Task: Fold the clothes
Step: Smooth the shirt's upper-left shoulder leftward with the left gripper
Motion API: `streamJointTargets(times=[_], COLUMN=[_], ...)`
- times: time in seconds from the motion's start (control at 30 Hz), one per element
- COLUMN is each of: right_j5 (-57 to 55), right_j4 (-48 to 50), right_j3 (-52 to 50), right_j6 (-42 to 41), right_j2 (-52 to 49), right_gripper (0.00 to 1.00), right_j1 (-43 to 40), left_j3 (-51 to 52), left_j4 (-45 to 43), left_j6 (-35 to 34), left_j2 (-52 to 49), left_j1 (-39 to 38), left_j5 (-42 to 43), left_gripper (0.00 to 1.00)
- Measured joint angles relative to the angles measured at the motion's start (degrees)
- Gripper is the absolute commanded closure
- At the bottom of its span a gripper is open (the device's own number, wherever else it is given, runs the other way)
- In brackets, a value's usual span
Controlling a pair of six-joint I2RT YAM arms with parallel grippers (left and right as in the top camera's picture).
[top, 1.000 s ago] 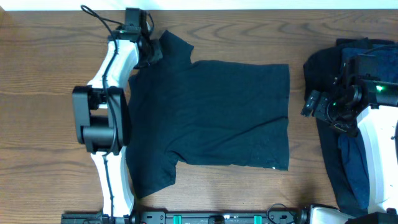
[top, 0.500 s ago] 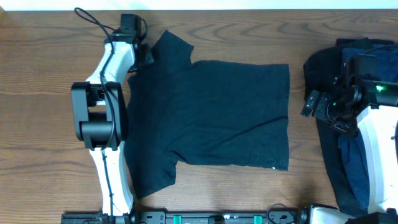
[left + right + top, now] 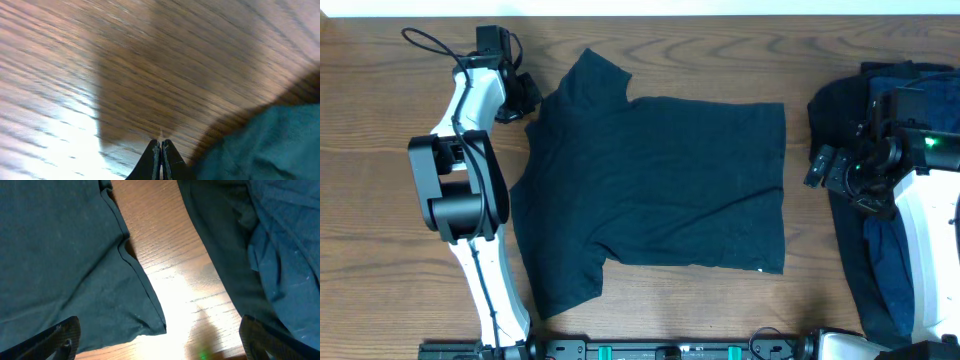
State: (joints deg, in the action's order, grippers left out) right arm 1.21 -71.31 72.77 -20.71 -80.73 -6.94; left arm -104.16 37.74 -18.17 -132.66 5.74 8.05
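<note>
T-shirt (image 3: 660, 180): flat, centre of table (image 3: 380, 220), far sleeve just beside left gripper (image 3: 161, 144) | left gripper: fingers pressed together, empty, near far-left corner | right gripper (image 3: 823, 166): spread wide, empty, beside garment pile (image 3: 885, 250) at right edge

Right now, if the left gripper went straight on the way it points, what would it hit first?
Probably the bare wooden table ahead of the left gripper; the black T-shirt lies off to one side. Depth is unclear.

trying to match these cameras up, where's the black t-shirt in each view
Overhead: T-shirt spread flat at centre.
Left wrist: only a dark edge at lower right.
Right wrist: fills the left side.
Shared landmark: wooden table, bare beside the shirt in every view.
</note>
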Motion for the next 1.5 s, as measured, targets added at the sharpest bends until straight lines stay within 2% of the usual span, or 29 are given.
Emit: streamJointTargets(times=[0.3, 0.6, 0.93, 1.13, 1.23, 1.5], right_j5=[0.0, 0.0, 0.0, 0.0, 0.0, 0.0], right_j4=[-0.02, 0.0, 0.0, 0.0, 0.0, 0.0], right_j3=[0.0, 0.0, 0.0, 0.0, 0.0, 0.0], right_j6=[-0.02, -0.02, -0.02, -0.02, -0.02, 0.0], right_j2=[-0.02, -0.02, -0.02, 0.0, -0.02, 0.0], right_gripper=[0.01, 0.01, 0.01, 0.01, 0.01, 0.01], right_j1=[0.0, 0.0, 0.0, 0.0, 0.0, 0.0], left_j3=[0.0, -0.02, -0.02, -0.02, 0.46, 5.57], left_j4=[2.86, 8.81, 9.49, 10.29, 10.01, 4.68], left_j6=[0.02, 4.9, 10.19, 10.95, 10.99, 11.08], left_j2=[0.37, 0.48, 0.55, 0.55, 0.55, 1.97], left_j1=[4.68, 6.38, 6.14, 6.05, 6.03, 6.05], left_j5=[12.83, 16.46, 23.54, 23.89, 21.22, 17.07], left_gripper=[0.94, 0.94, 0.94, 0.94, 0.94, 0.94])
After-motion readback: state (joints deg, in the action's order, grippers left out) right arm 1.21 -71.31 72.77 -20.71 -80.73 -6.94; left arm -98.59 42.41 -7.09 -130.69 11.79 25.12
